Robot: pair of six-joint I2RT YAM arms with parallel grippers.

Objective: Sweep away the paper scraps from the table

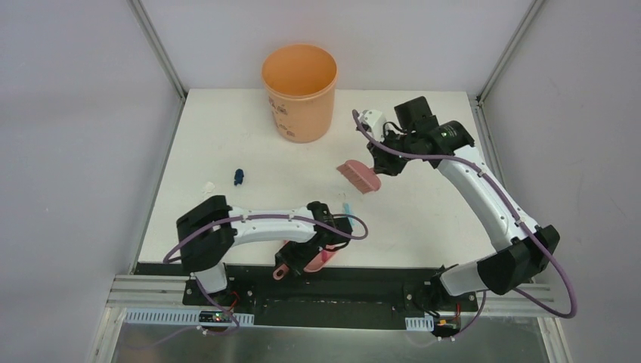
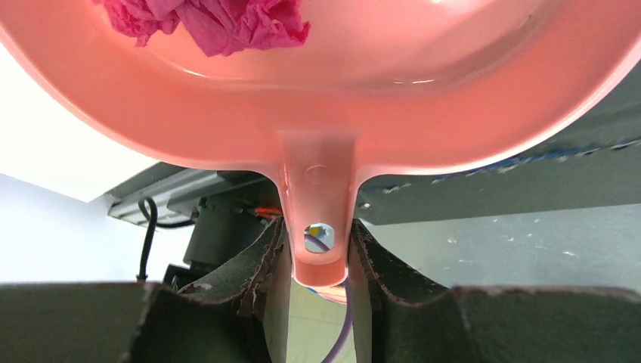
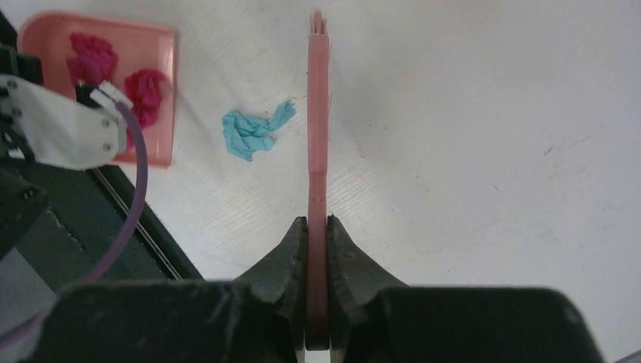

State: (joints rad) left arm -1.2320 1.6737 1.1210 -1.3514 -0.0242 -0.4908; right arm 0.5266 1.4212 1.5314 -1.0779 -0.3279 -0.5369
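Grey walls and metal posts box in the white table (image 1: 423, 219). Of the paper scraps, the leftmost are a white scrap (image 1: 209, 184) and a dark blue wad (image 1: 238, 177). They lie near each other and well apart from both tools, so I'd judge them not yet swept.

At the near edge, the left gripper (image 2: 317, 231) is clamped tight on the handle of the pink dustpan (image 2: 423, 113). It is being moved there as a catcher, and 2 magenta wads (image 3: 143, 94) sit inside it. I cannot tell whether its lip touches the table.

An orange bucket (image 1: 299, 91) stands at the far side, probably for the collected scraps. Its side carries small dark print, too small to read, and I see no other writing or brand.

Right of the pan lies a teal wad (image 3: 249, 132), between the pan and the pink brush (image 3: 318, 113) and just beside the brush. The right gripper (image 3: 317, 227) is closed on the brush handle with the bristle end pointing away from it. That hold seems meant to push the teal wad left into the pan.
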